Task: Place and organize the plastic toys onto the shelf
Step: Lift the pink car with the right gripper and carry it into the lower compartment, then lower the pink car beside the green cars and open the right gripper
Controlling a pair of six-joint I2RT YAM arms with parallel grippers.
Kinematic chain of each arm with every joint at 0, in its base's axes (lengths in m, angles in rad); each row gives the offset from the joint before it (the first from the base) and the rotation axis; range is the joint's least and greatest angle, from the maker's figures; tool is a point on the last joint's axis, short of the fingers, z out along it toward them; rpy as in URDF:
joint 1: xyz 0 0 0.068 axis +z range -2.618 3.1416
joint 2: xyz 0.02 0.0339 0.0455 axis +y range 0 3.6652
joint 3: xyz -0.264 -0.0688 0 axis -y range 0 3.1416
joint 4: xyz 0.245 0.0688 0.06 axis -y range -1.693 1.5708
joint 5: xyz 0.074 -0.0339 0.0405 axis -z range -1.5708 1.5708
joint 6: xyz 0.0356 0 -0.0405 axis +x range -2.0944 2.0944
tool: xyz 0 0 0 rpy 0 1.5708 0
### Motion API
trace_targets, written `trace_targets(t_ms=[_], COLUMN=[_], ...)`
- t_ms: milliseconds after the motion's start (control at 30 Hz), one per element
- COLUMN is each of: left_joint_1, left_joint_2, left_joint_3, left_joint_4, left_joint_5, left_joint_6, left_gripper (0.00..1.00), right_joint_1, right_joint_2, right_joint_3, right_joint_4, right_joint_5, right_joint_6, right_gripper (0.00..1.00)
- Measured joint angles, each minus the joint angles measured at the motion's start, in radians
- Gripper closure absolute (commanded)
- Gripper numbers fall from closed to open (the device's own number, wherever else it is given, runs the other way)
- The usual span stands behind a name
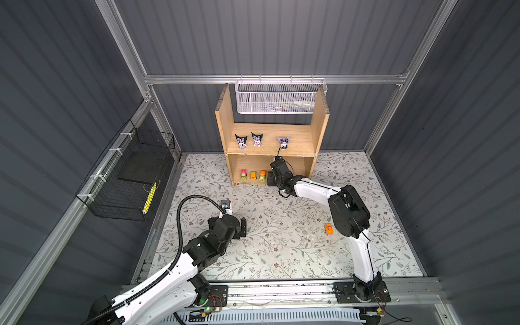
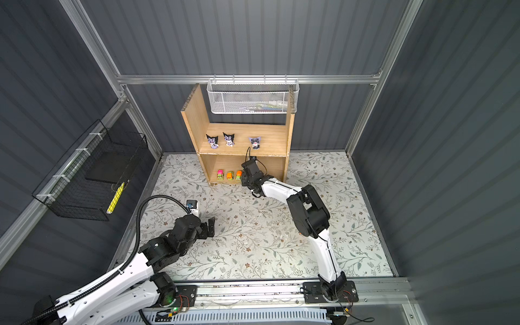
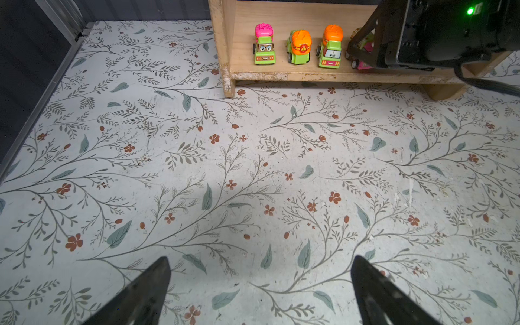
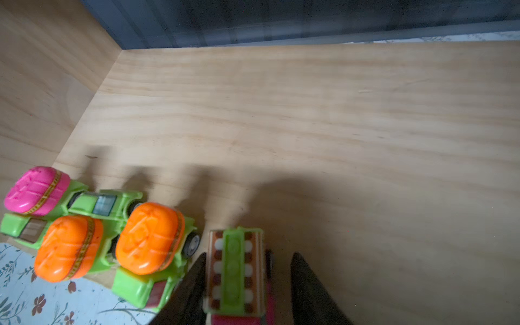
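The right fingers [image 4: 309,289] stand part-open astride a green-and-pink car [image 4: 233,267] on the lower tier of the shelf [image 1: 319,123]. One finger is close at its side, the other clear of it with wood showing between (so no grip shows). Beside it, three more cars [image 3: 299,46] stand in a row near the front edge. Three figurines [image 1: 256,139] stand on the upper tier. The left fingers [image 3: 146,292] are spread wide and hold nothing, low over the floral worktop [image 3: 253,168]. An orange car [image 1: 328,229] lies on the worktop beside the right arm [image 1: 349,213], well apart from the shelf.
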Motion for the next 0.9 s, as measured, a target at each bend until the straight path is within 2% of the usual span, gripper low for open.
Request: trace_targets(t_ms=[400,900], left_joint_1=[0.000,0.000], left_joint_2=[0.000,-0.019], left_joint_3=[0.004,0.008], left_joint_4=[-0.001,-0.023], left_joint_5=[0.001,0.002], left_joint_6=[0.000,-0.006], left_gripper=[0.00,0.00], right_joint_1=[0.000,0.000], right_joint_2=[-0.008,-0.153], right_joint_3=[-0.012,-0.196], right_joint_4=[0.005,0.049], right_joint_5=[-0.007,-0.076], right_joint_6=[0.003,0.012], right_gripper=[0.40,0.26])
